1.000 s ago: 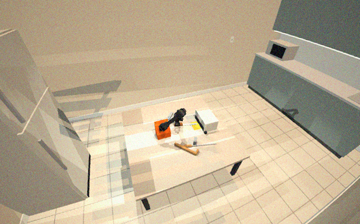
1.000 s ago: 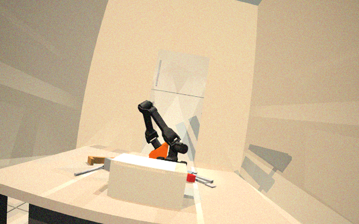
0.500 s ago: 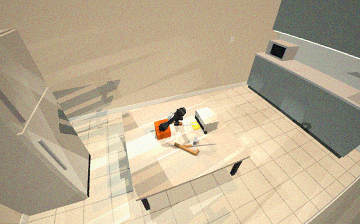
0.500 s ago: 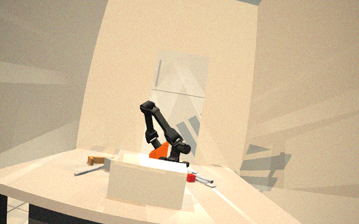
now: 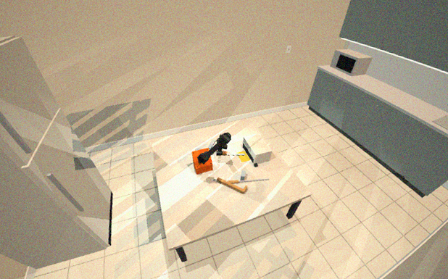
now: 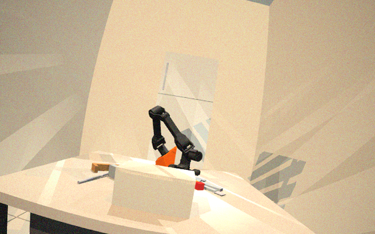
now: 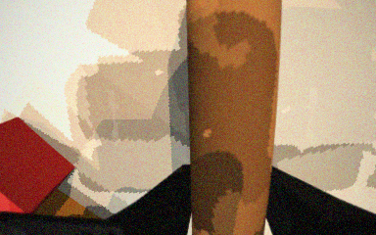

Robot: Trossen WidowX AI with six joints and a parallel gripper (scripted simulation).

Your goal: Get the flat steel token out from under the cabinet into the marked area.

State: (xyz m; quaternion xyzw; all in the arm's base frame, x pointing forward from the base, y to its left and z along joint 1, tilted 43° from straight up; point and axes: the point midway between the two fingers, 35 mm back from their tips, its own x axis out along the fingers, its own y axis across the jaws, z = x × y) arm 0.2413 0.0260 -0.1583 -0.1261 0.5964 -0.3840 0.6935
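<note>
In the end effector's grip [image 5: 220, 153] [image 6: 185, 169] [image 7: 231, 168], a brown handle [image 5: 224, 153] [image 7: 232, 108] (shadow-dappled).

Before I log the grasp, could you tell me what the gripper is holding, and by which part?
A tool, by its brown wooden-looking handle.

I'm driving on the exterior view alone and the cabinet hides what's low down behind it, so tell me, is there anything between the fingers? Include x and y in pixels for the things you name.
Observer: Yes. The wrist view shows an orange-brown handle [image 5: 224, 153] [image 7: 232, 98] between the fingers.
Operator: Where's the marked area? I can't see it.
Observer: In the top view, it's the yellow patch [image 5: 245, 159] in front of the cabinet's [image 5: 261, 150] [image 6: 152, 193] dark slotted side.
Operator: And where does the tool point?
Observer: From above, its thin shaft [image 5: 232, 155] runs from the handle toward the cabinet, with the far end seen over the yellow patch. I can't tell whether it touches the table.
</note>
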